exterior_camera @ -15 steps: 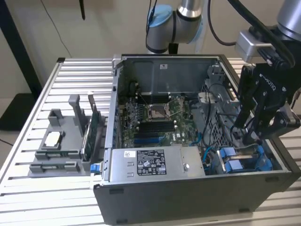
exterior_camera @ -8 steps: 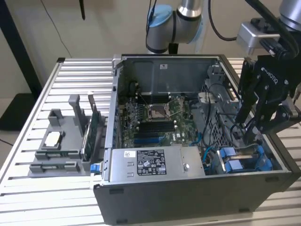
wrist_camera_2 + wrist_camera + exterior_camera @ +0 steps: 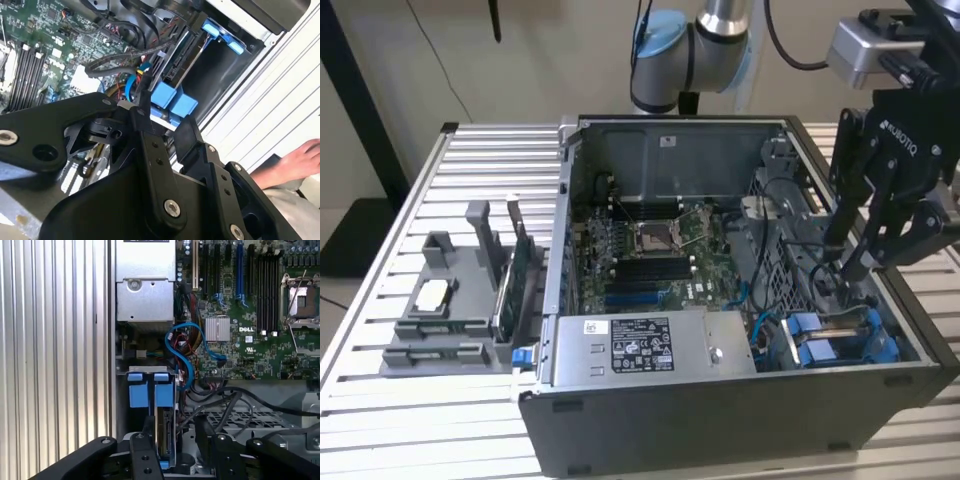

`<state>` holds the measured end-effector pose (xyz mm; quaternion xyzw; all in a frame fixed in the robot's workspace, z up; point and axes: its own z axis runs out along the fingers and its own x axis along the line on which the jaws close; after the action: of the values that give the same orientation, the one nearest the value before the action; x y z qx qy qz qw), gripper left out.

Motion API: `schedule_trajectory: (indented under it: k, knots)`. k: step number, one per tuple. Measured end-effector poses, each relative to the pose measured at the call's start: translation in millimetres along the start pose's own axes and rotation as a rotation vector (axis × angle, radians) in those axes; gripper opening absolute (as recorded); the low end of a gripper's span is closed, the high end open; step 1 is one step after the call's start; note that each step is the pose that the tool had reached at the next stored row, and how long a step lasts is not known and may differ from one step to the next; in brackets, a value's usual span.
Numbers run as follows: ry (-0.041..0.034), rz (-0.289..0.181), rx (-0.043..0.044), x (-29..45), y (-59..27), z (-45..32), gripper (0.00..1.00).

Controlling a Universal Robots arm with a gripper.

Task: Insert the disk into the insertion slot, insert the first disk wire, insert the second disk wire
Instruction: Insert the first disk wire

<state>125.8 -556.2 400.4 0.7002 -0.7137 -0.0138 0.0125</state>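
I've got the fingers spread apart, above and clear of the disk standing edge-on in the insertion slot.

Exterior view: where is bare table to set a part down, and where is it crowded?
Bare table slats lie between the parts holder and the near edge, and behind the holder. Crowded: the case corner around the gripper, with wires and the disk.

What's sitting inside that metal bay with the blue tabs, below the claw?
The disk, in its blue carrier, sits in the insertion slot, seen edge-on in the first wrist view. The gripper covers its near end.
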Motion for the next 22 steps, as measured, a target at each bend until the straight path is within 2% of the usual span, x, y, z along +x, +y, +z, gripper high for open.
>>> schedule_trajectory:
  k: [3,6,8,13,16,19,20,22]
  knots:
    - [-0.0109,-0.003,0.0087,-1.8,0.5,1.6,0.46]
    - [-0.028,-0.014,0.0161,-3.0,1.0,2.8,0.46]
    - [-0.0369,-0.024,0.022,-3.7,1.2,3.7,0.46]
    - [-0.0429,-0.068,0.044,-3.9,1.4,6.0,0.46]
    - [-0.0467,-0.079,0.0596,-3.9,3.6,8.6,0.46]
    - [-0.057,-0.085,0.0717,-3.8,6.2,10.8,0.44]
    - [-0.0624,-0.087,0.0755,-3.8,7.0,11.3,0.37]
    - [-0.0707,-0.094,0.0847,-3.8,7.9,12.3,0.37]
